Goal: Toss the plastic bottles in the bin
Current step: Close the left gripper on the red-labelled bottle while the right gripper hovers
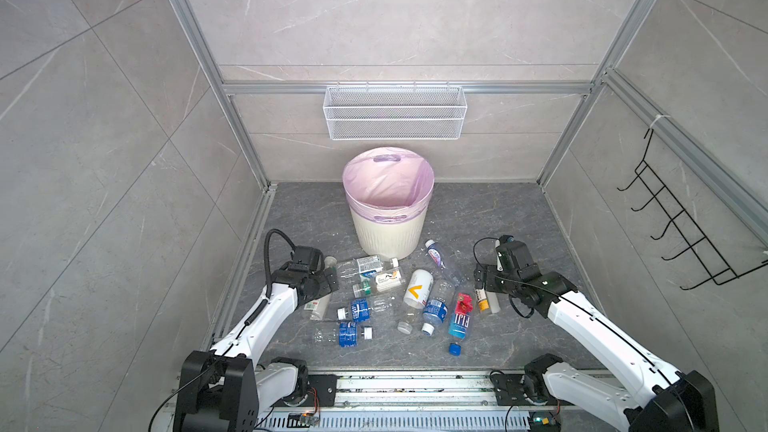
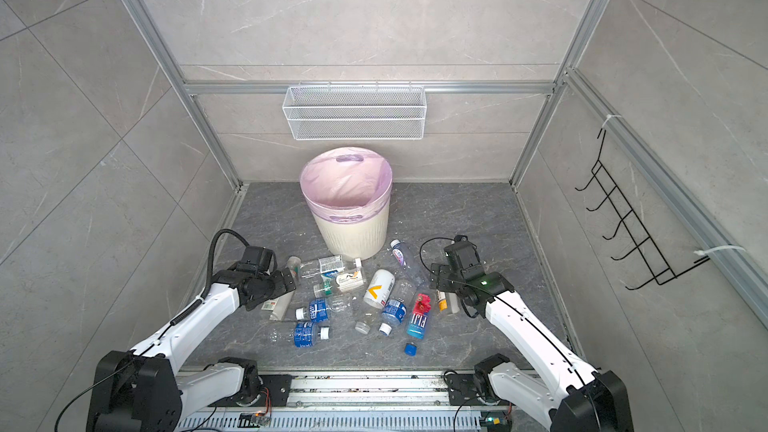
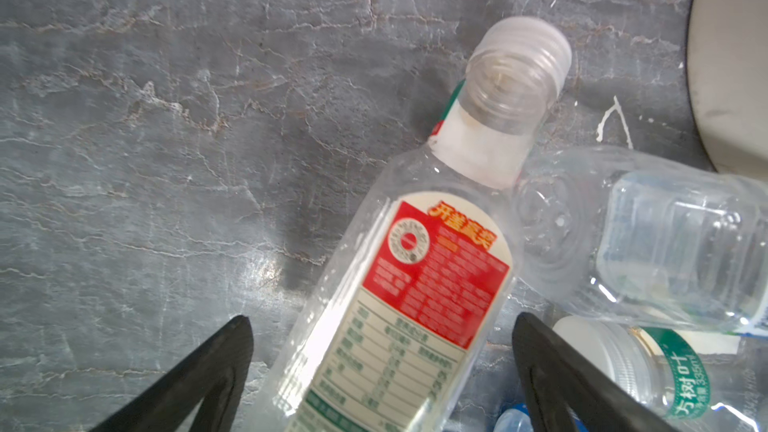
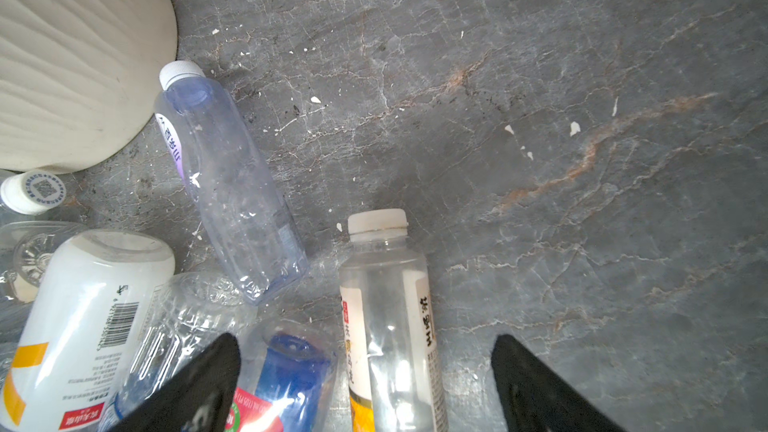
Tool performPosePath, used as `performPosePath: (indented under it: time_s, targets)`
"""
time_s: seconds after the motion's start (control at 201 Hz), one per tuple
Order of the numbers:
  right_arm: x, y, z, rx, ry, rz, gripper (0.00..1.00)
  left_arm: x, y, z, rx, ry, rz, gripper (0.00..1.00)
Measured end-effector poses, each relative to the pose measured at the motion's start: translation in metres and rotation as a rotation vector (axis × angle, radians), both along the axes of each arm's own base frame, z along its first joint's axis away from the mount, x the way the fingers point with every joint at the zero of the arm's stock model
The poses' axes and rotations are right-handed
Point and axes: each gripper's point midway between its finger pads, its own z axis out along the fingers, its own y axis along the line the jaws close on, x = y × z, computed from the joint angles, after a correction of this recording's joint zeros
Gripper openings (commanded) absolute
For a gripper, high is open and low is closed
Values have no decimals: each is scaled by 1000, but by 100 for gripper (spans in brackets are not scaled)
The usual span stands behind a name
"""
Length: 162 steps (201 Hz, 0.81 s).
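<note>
Several plastic bottles lie on the dark floor in front of the bin, which stands cream and ribbed with a pink liner. My left gripper is open low over a clear red-labelled bottle. The bottle's body lies between the jaws, and neither finger touches it. In a top view this bottle pokes out from under the left gripper. My right gripper is open astride a clear yellow-labelled bottle, with a gap on both sides. That bottle lies at the right edge of the heap.
A white bottle with a yellow mark and a Fiji bottle with a blue cap lie mid-floor. A wire-mesh basket hangs on the back wall, and a black hook rack on the right wall.
</note>
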Motion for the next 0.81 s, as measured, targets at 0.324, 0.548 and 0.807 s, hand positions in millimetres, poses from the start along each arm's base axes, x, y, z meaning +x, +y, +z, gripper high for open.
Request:
performPosePath:
  time_s: [0.324, 0.548, 0.807]
  targets:
    - [-1, 1, -3, 5, 11, 6, 96, 3, -2, -8, -16, 10, 0, 94]
    - [-1, 1, -5, 3, 17, 6, 96, 6, -3, -16, -19, 29, -2, 81]
    - [-1, 2, -10, -2, 37, 8, 95, 8, -1, -17, -21, 23, 9, 81]
